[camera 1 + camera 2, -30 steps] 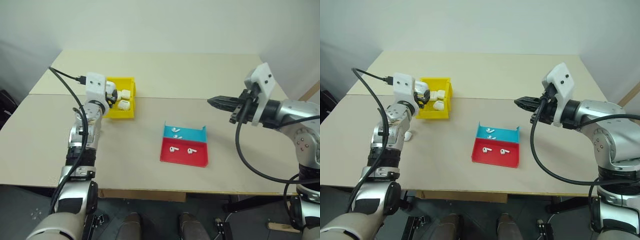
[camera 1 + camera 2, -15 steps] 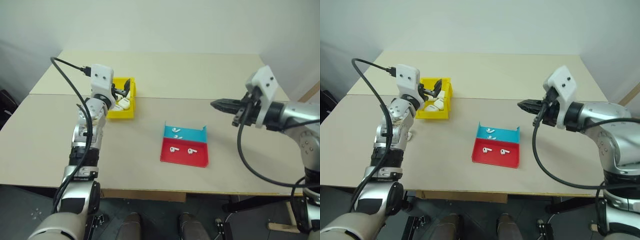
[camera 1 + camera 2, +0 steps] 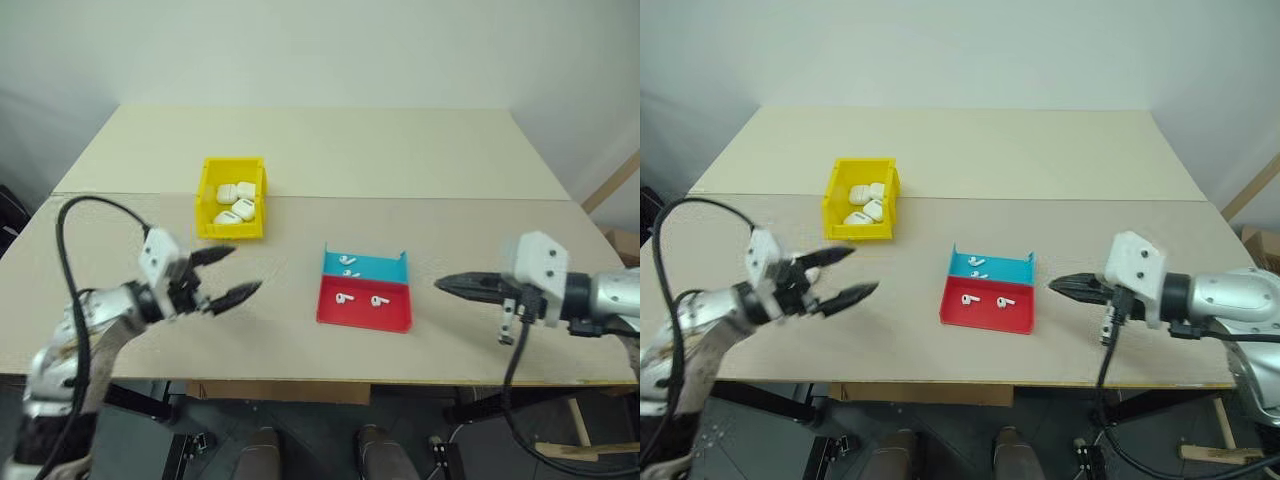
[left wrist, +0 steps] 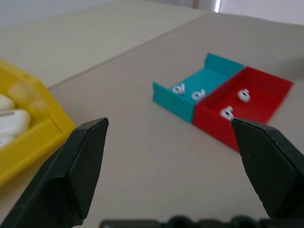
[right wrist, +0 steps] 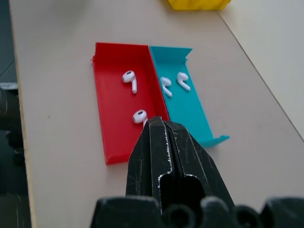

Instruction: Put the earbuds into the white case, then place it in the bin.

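The yellow bin [image 3: 208,228] stands at the left middle of the table, with several white cases [image 3: 238,204] lying in it. Two earbuds [image 3: 349,261] lie in the blue half of a shallow tray and two more earbuds [image 5: 129,78] in its red half. My left gripper [image 3: 245,268] hovers open and empty over the near left of the table, short of the bin and pointing toward the tray. To the right of the tray, my right gripper [image 3: 440,284] is shut on nothing, its tip aimed at the tray.
The red and blue tray [image 3: 396,316] sits near the table's middle front, between the two grippers. A seam runs across the tabletop behind the tray. The table's front edge lies close below both grippers.
My left gripper opened over the bin, then drew back toward the near left edge, empty. The right gripper pulled back and sank, staying shut.
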### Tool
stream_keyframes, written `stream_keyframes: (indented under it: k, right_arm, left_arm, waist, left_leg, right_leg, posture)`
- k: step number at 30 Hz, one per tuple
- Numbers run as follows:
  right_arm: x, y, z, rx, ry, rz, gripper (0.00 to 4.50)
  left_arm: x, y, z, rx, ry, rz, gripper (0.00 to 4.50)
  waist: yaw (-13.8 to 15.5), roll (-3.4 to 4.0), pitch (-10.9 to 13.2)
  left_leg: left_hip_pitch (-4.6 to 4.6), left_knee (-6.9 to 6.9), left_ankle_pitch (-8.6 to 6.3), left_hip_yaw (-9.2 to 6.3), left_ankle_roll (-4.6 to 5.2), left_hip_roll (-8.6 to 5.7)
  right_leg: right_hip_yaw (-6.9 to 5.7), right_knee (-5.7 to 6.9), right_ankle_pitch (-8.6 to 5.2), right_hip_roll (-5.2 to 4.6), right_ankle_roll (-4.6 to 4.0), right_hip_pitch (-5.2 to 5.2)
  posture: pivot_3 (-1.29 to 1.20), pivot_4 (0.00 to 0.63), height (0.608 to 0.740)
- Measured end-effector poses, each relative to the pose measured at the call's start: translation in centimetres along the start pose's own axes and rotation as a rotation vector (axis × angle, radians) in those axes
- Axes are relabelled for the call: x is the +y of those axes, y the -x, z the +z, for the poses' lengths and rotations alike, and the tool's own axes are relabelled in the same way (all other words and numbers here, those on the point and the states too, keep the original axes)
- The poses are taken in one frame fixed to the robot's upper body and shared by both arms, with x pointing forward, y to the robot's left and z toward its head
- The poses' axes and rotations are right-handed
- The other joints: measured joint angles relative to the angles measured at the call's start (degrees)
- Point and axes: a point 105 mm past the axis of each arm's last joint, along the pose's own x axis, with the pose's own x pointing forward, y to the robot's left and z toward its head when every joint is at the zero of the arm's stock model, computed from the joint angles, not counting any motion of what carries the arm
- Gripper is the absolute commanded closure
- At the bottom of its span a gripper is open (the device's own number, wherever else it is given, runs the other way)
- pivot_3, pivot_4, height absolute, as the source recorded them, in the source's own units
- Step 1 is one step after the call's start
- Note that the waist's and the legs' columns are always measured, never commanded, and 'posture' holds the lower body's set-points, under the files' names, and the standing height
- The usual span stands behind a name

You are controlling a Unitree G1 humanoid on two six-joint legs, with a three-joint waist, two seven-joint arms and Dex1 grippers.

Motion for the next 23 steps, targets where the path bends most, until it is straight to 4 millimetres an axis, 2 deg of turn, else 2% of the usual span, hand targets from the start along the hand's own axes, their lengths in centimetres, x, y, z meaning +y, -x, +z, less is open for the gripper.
stream_keyframes:
  k: [4,7,14,23]
  right_arm:
    - [0.0,1.4,-1.1,0.038,0.04,-0.004,4.5]
    - [0.1,1.8,-1.5,0.062,0.057,-0.004,4.5]
    - [0.8,1.7,-1.1,0.048,0.08,0.013,4.5]
    - [0.2,1.8,-0.8,0.04,0.092,-0.006,4.5]
  left_arm:
    - [-1.1,2.4,-0.1,0.051,-0.015,-0.074,0.02]
    - [-1.2,3.3,0.5,0.039,-0.019,-0.089,0.02]
    - [-1.9,3.4,2.2,-0.029,0.012,-0.123,0.02]
    - [-2.1,3.4,2.3,-0.025,0.004,-0.12,0.02]
  waist:
    - [0.0,0.0,0.0]
    - [0.03,0.0,0.0]
    - [-0.18,-0.01,-0.01]
    - [-0.2,-0.02,-0.01]
  left_leg:
    - [0.03,-0.01,-0.01,0.04,0.0,0.01]
    - [0.04,-0.03,-0.01,0.05,0.0,0.02]
    - [0.03,-0.03,-0.01,0.06,0.01,0.02]
    - [0.03,-0.05,-0.01,0.07,0.01,0.02]
  right_leg:
    - [0.0,-0.04,-0.03,-0.01,0.01,0.04]
    - [0.01,-0.02,-0.04,0.0,0.01,0.03]
    - [0.05,-0.01,-0.04,0.0,0.02,0.02]
    - [0.07,-0.02,-0.04,0.0,0.02,0.0]
  posture:
    - [0.0,0.15,0.74]
    - [0.0,0.15,0.74]
    - [0.0,0.15,0.74]
    - [0.0,0.15,0.74]
